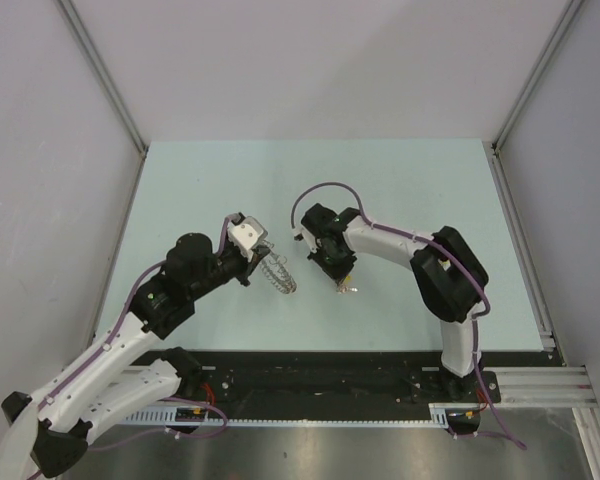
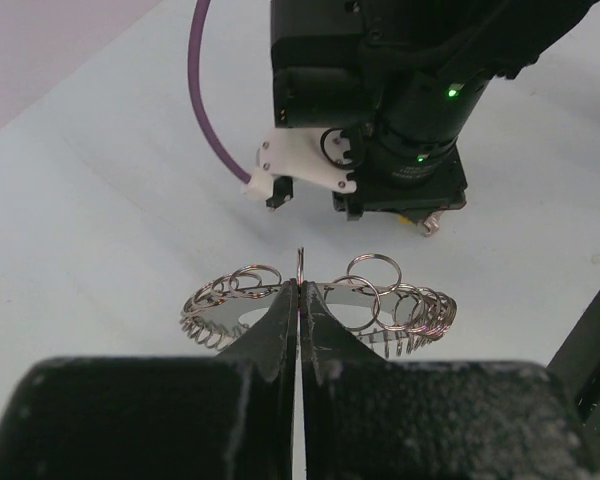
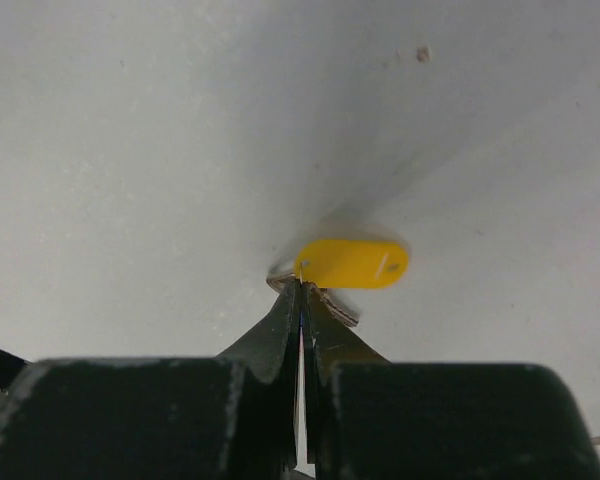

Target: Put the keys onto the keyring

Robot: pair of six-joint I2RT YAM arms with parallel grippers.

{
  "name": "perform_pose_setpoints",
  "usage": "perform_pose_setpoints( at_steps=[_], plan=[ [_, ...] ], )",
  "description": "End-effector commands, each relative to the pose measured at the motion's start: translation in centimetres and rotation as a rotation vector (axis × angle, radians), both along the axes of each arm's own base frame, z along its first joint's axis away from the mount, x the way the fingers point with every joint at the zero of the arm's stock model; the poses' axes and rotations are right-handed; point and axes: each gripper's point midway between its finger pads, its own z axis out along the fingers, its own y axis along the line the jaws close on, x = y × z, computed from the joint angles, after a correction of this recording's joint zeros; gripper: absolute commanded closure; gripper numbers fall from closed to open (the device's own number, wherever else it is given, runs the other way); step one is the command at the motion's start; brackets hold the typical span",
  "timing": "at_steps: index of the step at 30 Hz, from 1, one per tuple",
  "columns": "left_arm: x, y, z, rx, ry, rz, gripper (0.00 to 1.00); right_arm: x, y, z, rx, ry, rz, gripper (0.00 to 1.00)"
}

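The keyring (image 2: 380,312) is a large silvery ring strung with many small wire loops. My left gripper (image 2: 300,287) is shut on its near rim and holds it level above the table. The top view shows the keyring (image 1: 280,275) hanging off the left gripper (image 1: 261,262), pointing toward the right arm. A key with a yellow head (image 3: 352,263) sits at the tips of my right gripper (image 3: 302,287), which is shut on it, and its blade is mostly hidden behind the fingers. From above, that key (image 1: 346,288) hangs under the right gripper (image 1: 338,274), a short gap right of the keyring.
The pale green table (image 1: 410,190) is bounded by grey walls and metal rails. The right arm's wrist (image 2: 380,120) with its purple cable fills the space just beyond the keyring in the left wrist view. The black base rail (image 1: 320,375) runs along the near edge.
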Motion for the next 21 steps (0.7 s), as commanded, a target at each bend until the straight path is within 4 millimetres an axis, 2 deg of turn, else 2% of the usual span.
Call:
perform_pose_setpoints(
  at_steps=[1, 4, 7, 8, 10, 11, 13, 14, 15, 16, 17, 18, 19, 20, 21],
  plan=[
    [0.5, 0.0, 2.4, -0.041, -0.091, 0.008, 1.00, 1.4, 2.2, 0.8, 0.015, -0.040, 0.053, 0.98],
    [0.5, 0.0, 2.4, -0.040, -0.094, 0.009, 1.00, 2.1, 2.5, 1.4, 0.013, -0.086, 0.044, 0.93],
    [0.5, 0.0, 2.5, -0.045, -0.096, 0.012, 1.00, 2.5, 2.7, 2.8, 0.047, -0.132, 0.020, 0.87],
    [0.5, 0.1, 2.6, -0.045, -0.099, 0.014, 1.00, 2.7, 2.8, 4.2, 0.074, -0.165, 0.009, 0.85],
    [0.5, 0.1, 2.6, -0.045, -0.099, 0.014, 1.00, 2.6, 2.5, 4.6, 0.104, -0.197, 0.002, 0.77],
    [0.6, 0.1, 2.6, -0.046, -0.101, 0.017, 1.00, 2.3, 2.6, 5.9, 0.144, -0.221, 0.001, 0.76],
    [0.5, 0.1, 2.7, -0.048, -0.103, 0.015, 1.00, 2.7, 2.9, 6.8, 0.214, -0.268, -0.008, 0.75],
    [0.5, 0.2, 2.7, -0.050, -0.103, 0.019, 1.00, 1.8, 2.0, 5.7, 0.205, -0.258, -0.012, 0.75],
    [0.5, 0.2, 2.7, -0.048, -0.105, 0.021, 1.00, 1.7, 1.9, 6.8, 0.246, -0.292, -0.019, 0.75],
    [0.6, 0.2, 2.7, -0.048, -0.104, 0.025, 0.99, 2.0, 2.3, 7.0, 0.292, -0.333, -0.021, 0.75],
    [0.6, 0.3, 2.8, -0.049, -0.108, 0.026, 0.99, 1.1, 1.6, 5.7, 0.295, -0.327, -0.019, 0.75],
    [0.7, 0.4, 2.8, -0.048, -0.109, 0.033, 1.00, 0.9, 1.5, 6.3, 0.335, -0.357, -0.024, 0.75],
    [0.6, 0.4, 2.8, -0.047, -0.111, 0.033, 1.00, 1.4, 2.5, 7.1, 0.401, -0.412, -0.018, 0.75],
    [0.7, 0.5, 2.8, -0.046, -0.112, 0.039, 1.00, 0.5, 1.9, 5.6, 0.394, -0.410, -0.013, 0.75],
    [0.7, 0.6, 2.9, -0.048, -0.115, 0.042, 1.00, 0.5, 2.0, 6.0, 0.420, -0.442, -0.007, 0.75]
  ],
)
